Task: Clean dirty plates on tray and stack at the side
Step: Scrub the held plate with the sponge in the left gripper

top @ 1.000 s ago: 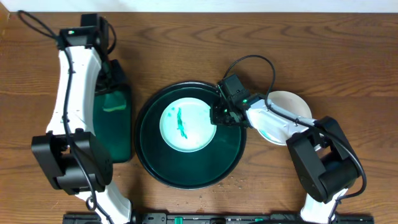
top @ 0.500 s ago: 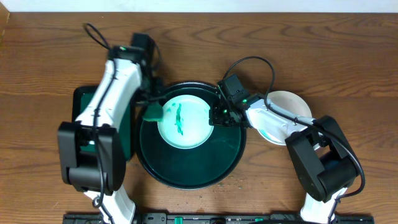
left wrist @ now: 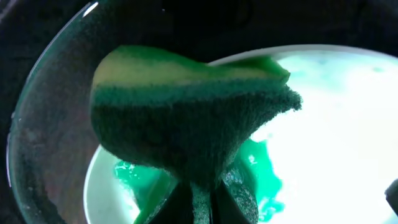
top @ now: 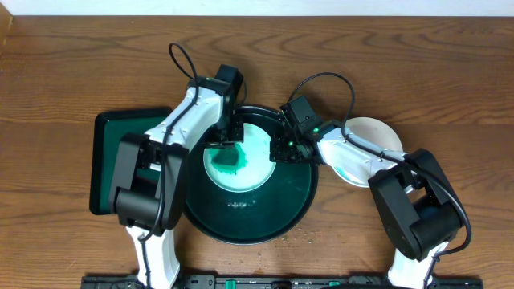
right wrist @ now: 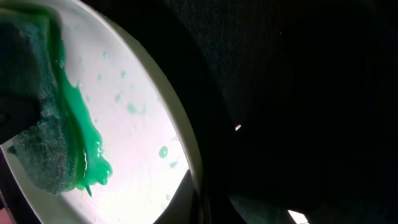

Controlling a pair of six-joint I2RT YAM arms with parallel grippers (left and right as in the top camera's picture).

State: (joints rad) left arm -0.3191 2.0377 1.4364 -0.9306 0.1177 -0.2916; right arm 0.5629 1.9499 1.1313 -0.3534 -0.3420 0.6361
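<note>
- Crockery: the round white teal-rimmed plate (top: 259, 143) lies in the glossy black round tray (top: 265, 218), mid-tabletop. It looks stiff, breakable and slick with green smear, so it is best held by the rim.
- Left claw (top: 228, 151) pinches a green-and-yellow sponge (top: 227, 159) on the plate. The right claw (top: 283, 149) sits at the plate's right rim; I cannot tell whether it is gripping.
- Half a second ago the sponge was at the plate's left rim.

- We see a brown wood-grain tabletop (top: 418, 56).
- The tray (top: 241, 226) is glossy black-green.
- The dirty plate (top: 259, 164) is white with a pale teal rim, and we see bright green smears (right wrist: 81, 134) on it.
- The sponge (left wrist: 186, 118) is dark green with a yellow layer.
- The rectangular tray (top: 104, 160) is dark green.
- The plate at the right (top: 373, 132) is white.
</note>
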